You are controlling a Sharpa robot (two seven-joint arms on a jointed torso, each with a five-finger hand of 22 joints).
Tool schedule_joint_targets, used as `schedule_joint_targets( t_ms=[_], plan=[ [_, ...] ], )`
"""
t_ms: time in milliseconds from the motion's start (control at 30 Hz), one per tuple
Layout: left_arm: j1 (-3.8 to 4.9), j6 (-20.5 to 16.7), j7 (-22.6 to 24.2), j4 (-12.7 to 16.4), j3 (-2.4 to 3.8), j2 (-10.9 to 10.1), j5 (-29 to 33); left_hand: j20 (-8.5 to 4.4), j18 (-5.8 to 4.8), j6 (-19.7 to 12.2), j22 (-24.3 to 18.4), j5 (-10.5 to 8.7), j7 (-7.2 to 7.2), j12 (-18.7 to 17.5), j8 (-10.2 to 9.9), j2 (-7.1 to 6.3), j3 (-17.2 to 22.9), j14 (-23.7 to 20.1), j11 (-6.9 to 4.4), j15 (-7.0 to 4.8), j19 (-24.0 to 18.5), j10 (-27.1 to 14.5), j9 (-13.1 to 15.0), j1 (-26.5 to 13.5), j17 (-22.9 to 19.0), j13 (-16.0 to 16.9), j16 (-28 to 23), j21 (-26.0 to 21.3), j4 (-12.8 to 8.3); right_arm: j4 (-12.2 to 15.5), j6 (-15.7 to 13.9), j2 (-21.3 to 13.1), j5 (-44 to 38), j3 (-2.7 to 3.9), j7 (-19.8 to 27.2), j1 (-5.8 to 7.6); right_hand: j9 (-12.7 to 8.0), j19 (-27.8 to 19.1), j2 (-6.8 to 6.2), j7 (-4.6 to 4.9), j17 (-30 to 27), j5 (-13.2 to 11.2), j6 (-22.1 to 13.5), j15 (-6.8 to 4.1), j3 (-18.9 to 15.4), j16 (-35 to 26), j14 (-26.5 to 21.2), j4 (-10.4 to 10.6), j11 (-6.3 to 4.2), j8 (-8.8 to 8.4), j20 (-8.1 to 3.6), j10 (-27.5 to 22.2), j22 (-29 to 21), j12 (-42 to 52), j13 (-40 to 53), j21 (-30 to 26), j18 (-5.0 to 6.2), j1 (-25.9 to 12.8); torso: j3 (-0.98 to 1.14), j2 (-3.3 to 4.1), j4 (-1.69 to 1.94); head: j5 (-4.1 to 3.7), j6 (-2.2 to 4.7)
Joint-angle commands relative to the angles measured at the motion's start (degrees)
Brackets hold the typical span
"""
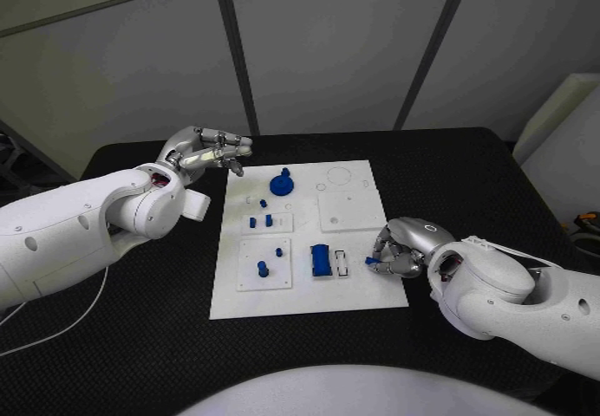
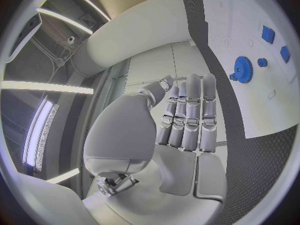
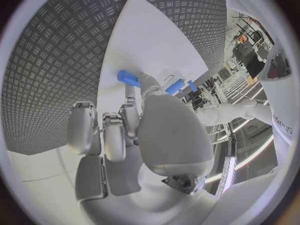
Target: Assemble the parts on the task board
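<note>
Several blue parts (image 1: 320, 259) seated on white board (image 1: 356, 290), centre of counter (image 1: 150, 347); more left. Small blue peg (image 3: 128, 77) pinched by right robot hand (image 1: 401, 247) at board's edge. Left robot hand (image 1: 206, 149) released, nr far corner.

Before me stands a black table (image 1: 475, 173) with a fine ribbed mat on top. Behind it I see a pale wall (image 1: 337, 61) of flat panels, split by dark upright strips (image 1: 244, 65). A white block (image 1: 557, 130) leans at the table's far right corner. Above my left wrist, long strip lights (image 2: 44, 87) glow along the ceiling.
</note>
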Motion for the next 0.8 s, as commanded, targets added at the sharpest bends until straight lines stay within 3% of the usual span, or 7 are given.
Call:
schedule_joint_targets(
  t_ms=[33,167,467,800],
  plan=[
    [0.08,0.32,0.22,0.1,0.04,0.09,0.08,0.38,0.77,-0.13,-0.06,-0.06,-0.04,0.19,-0.13,0.49,-0.36,0.16,0.1,0.16,-0.07,-0.42,-0.03,0.11,-0.05,0.04,-0.34,-0.22,-0.04,0.23,-0.37,0.02,1.57,-0.39,-1.76,-0.37,0.36,0.2,1.24,-0.17,13.95,1.07,0.52,-0.45,1.16,0.13,5.82,0.23,-0.22,0.42,-0.12,-0.18,1.12,0.14,0.69,0.31,-0.62,1.73,-0.04,-0.04,-0.09,0.17,0.08],
    [0.08,0.28,0.19,0.12,0.04,0.17,0.08,0.38,0.77,-0.13,-0.06,-0.06,-0.04,0.19,-0.13,0.49,-0.36,0.16,0.1,0.16,-0.07,-0.42,-0.03,0.11,-0.05,0.04,-0.34,-0.22,-0.04,0.98,-2.46,0.09,3.94,-0.37,-1.25,-0.34,0.59,0.45,0.61,-0.38,14.17,0.97,0.79,-0.54,2.12,0.25,5.88,1.06,-0.36,0.58,-0.18,0.16,1.5,0.41,0.91,0.56,-0.69,0.18,-0.07,0.03,-0.03,0.02,0.36],
    [0.08,0.42,0.02,0.18,0.04,0.17,0.08,0.37,0.78,-0.13,-0.05,-0.06,-0.05,0.25,-0.12,0.56,-0.33,0.17,0.08,0.13,-0.07,-0.45,-0.03,0.21,-0.08,0.04,-0.36,-0.24,-0.08,1.48,-8.63,1.54,10.77,-0.33,0.33,-0.3,1.38,0.72,-0.14,-0.81,14.4,1.23,1.26,-0.8,3.47,0.36,5.93,2.7,-0.7,1.13,-0.4,0.51,1.87,0.49,1.0,0.79,-0.76,-2.52,0.04,0.11,-0.02,0.41,0.11],
    [0.08,0.53,0.0,0.23,0.04,0.23,0.92,0.38,0.77,-0.12,-0.04,-0.07,-0.04,0.28,-0.11,0.59,-0.36,0.17,0.09,0.15,-0.07,-0.45,-0.03,0.13,-0.09,0.04,-0.37,-0.25,-0.02,1.07,-12.53,3.81,13.51,-0.23,1.32,-0.22,1.72,0.85,-0.5,-0.94,14.58,1.65,1.31,-0.9,3.99,0.45,5.97,3.07,-0.82,1.34,-0.5,0.73,2.05,0.77,1.24,0.92,-0.8,-3.17,0.02,0.15,-0.05,0.57,0.13]
  ],
)
